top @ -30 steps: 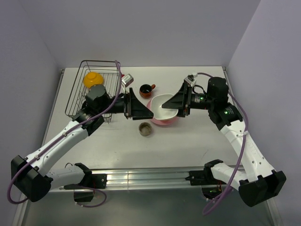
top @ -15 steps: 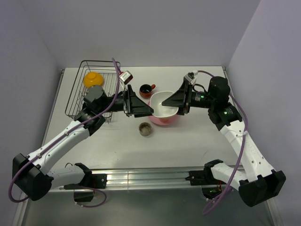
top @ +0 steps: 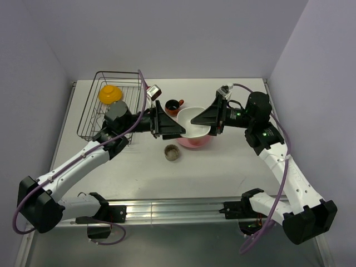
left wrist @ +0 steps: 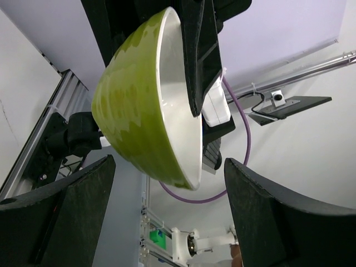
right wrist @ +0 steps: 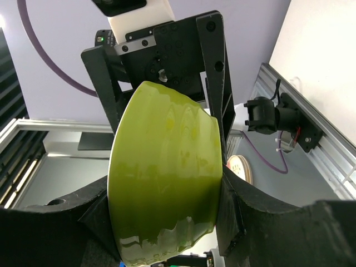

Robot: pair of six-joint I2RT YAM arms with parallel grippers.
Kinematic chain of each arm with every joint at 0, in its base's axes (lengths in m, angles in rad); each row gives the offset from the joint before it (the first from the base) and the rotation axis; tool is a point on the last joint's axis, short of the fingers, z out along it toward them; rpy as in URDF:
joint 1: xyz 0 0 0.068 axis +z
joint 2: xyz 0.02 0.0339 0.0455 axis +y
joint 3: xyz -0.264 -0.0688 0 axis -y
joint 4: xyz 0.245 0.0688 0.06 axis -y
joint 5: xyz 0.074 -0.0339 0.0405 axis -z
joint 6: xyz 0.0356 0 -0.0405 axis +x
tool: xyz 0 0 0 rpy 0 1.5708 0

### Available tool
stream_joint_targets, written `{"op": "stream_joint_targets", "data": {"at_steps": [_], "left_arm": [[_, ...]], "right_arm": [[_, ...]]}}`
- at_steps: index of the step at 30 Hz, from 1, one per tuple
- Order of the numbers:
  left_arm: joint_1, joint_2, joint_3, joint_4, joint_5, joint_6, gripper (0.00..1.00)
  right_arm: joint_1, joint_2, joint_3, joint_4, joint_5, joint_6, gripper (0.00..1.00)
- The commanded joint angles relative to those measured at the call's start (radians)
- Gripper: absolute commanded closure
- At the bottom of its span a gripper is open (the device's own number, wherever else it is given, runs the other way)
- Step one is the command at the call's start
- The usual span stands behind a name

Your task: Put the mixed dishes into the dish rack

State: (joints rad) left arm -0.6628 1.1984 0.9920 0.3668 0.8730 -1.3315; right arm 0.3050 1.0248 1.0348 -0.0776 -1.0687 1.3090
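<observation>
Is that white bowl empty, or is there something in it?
Empty. The white bowl shows a bare white inside from above and from the left wrist.

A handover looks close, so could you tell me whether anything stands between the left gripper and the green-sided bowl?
Nothing visible does. The left gripper, open, directly faces the green-sided bowl, which the right gripper holds in the air above the pink plate. The mug stands farther back, off that line.

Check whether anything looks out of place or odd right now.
Nothing spilled or broken. One oddity: the white bowl hangs over the pink plate, gripped by the right hand, with the left hand open around its other side.
</observation>
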Motion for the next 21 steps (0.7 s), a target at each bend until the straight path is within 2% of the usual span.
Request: {"op": "stream_joint_targets", "data": {"at_steps": [1,21], "left_arm": [[-0.014,0.012,0.022,0.081,-0.026,-0.029,0.15],[-0.038,0.033,-0.001,0.199,-0.109,-0.135,0.17]], "right_arm": [[0.009,-0.023,-0.004,0.104,-0.028,0.018,1.00],[0.023,-0.025,-0.038,0.167,-0.027,0.013,1.00]]}}
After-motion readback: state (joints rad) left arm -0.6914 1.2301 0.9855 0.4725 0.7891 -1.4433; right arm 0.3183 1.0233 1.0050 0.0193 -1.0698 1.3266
